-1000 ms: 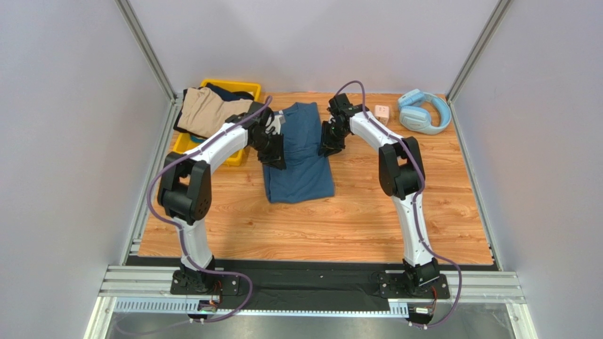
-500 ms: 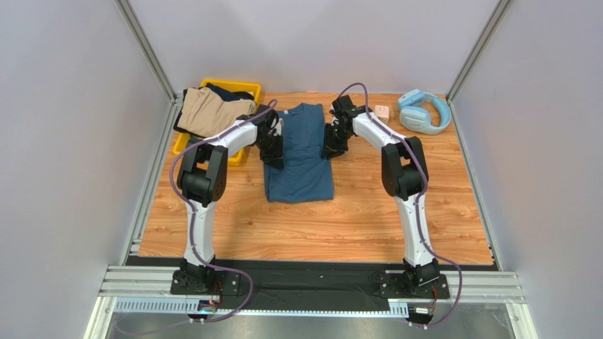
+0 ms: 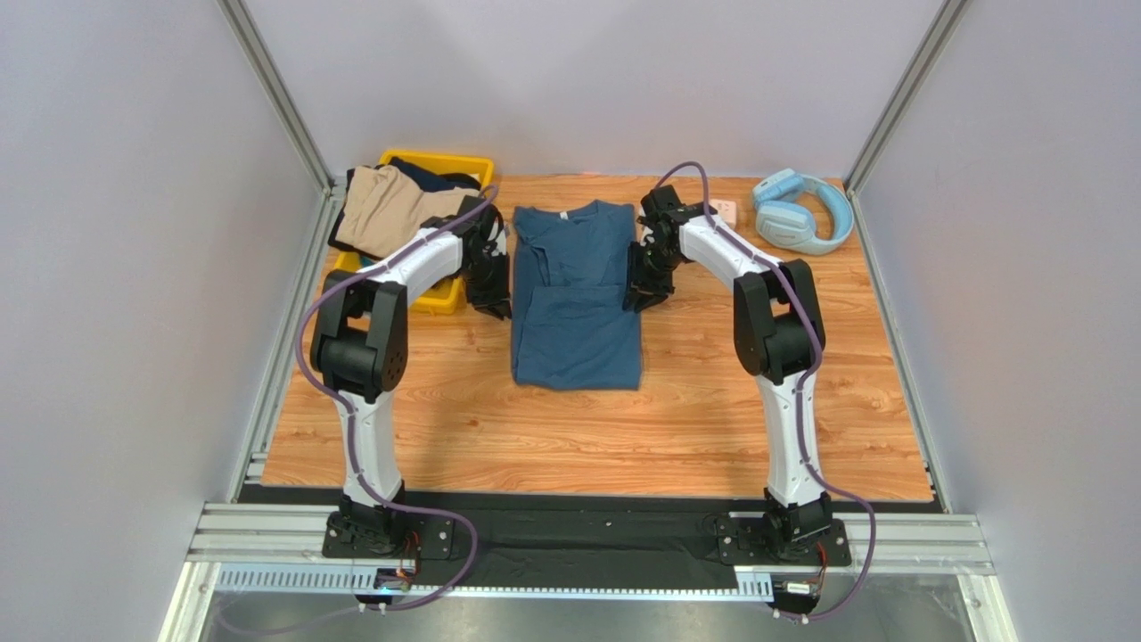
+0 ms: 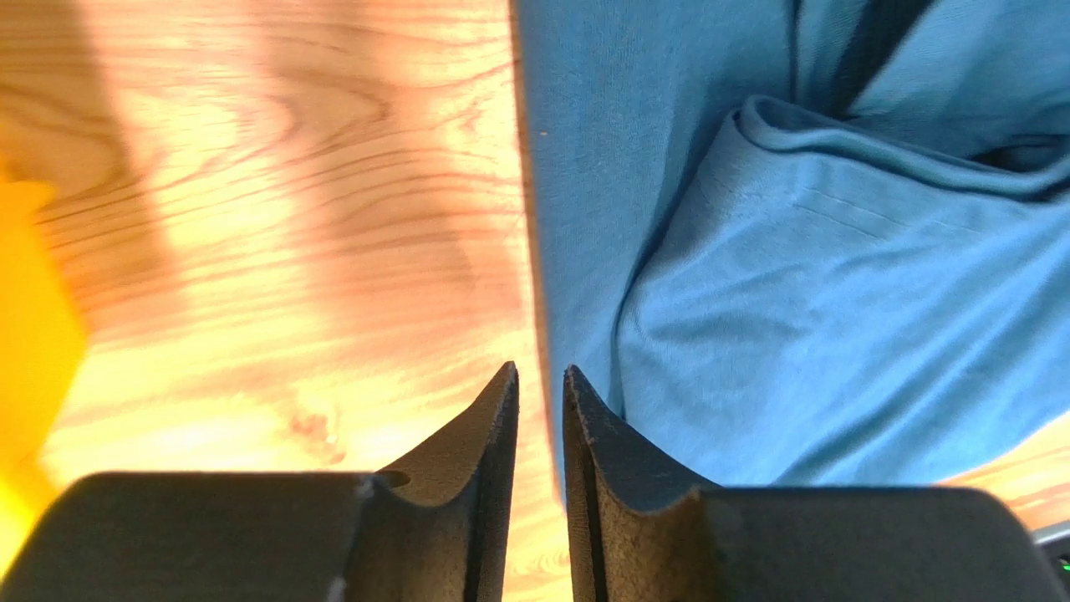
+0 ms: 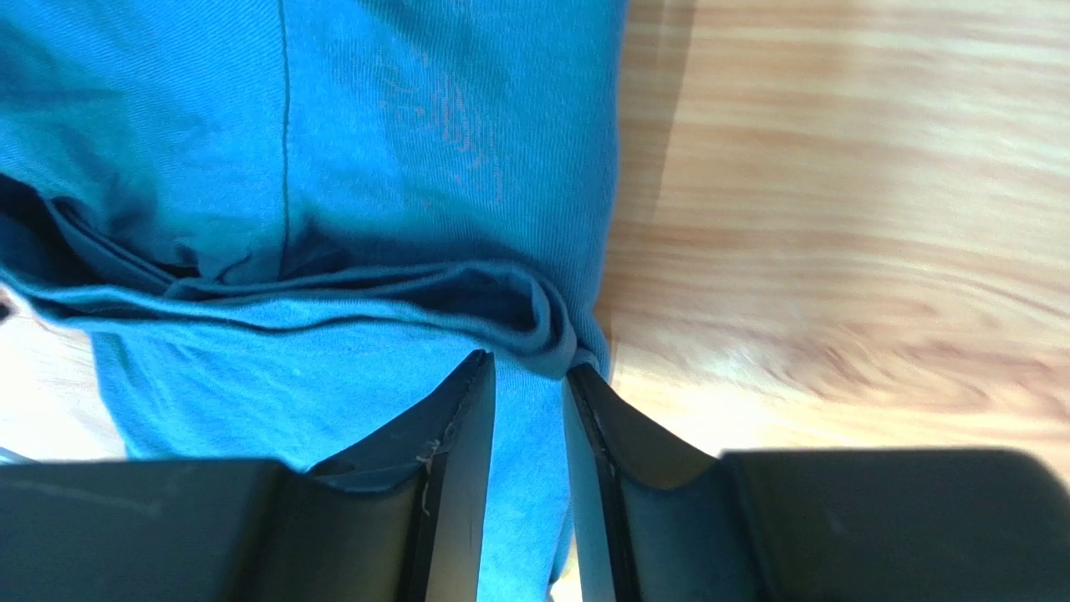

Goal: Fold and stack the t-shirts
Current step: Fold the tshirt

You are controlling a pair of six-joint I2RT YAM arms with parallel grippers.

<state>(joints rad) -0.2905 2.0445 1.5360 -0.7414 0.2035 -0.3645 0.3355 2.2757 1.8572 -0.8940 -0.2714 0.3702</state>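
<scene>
The dark teal-blue t-shirt (image 3: 576, 314) lies flat on the wooden table, collar to the far side, with its sleeves folded inward. My left gripper (image 3: 493, 284) is low at the shirt's left edge. In the left wrist view its jaws (image 4: 540, 373) stand a narrow gap apart, straddling the shirt's (image 4: 854, 276) edge, with nothing clamped. My right gripper (image 3: 640, 288) is at the shirt's right edge. In the right wrist view its jaws (image 5: 528, 364) are slightly apart above the cloth (image 5: 377, 126), just short of a rolled fold. A tan shirt (image 3: 389, 207) and a navy garment (image 3: 435, 174) lie bunched in the bin.
A yellow bin (image 3: 442, 297) stands at the far left of the table, right beside my left gripper. Light-blue headphones (image 3: 801, 211) and a small pinkish box (image 3: 723, 210) lie at the far right. Grey walls and metal rails enclose the table.
Both grippers have moved outward, from over the shirt's upper part to its left and right edges. The shirt's top now lies wider and flatter.
</scene>
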